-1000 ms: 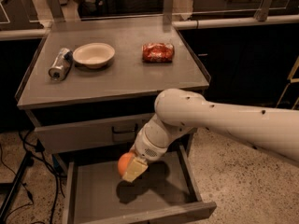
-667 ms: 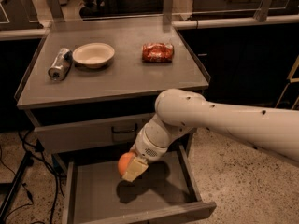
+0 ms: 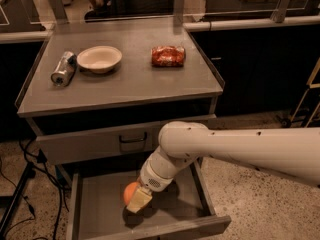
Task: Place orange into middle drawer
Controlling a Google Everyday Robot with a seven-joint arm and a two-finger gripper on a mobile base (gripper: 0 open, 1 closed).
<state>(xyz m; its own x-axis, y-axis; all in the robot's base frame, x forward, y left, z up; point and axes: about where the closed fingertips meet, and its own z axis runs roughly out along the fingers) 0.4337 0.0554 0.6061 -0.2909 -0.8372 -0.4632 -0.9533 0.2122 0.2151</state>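
The orange (image 3: 130, 192) is a round bright fruit held inside the open middle drawer (image 3: 100, 204), a shallow grey metal drawer pulled out below the counter. My gripper (image 3: 136, 200) is shut on the orange, with one pale finger (image 3: 140, 200) across its front. The orange sits low over the drawer floor, near the middle. I cannot tell whether it touches the floor. My white arm reaches in from the right.
The grey counter (image 3: 130, 79) carries a white bowl (image 3: 99, 59), a silver can (image 3: 62, 69) lying on its side and a red-orange snack bag (image 3: 168, 56). A closed drawer front with a dark handle (image 3: 134, 140) is above the open drawer. Cables (image 3: 25, 184) lie at the left.
The gripper and orange have moved down a little into the drawer.
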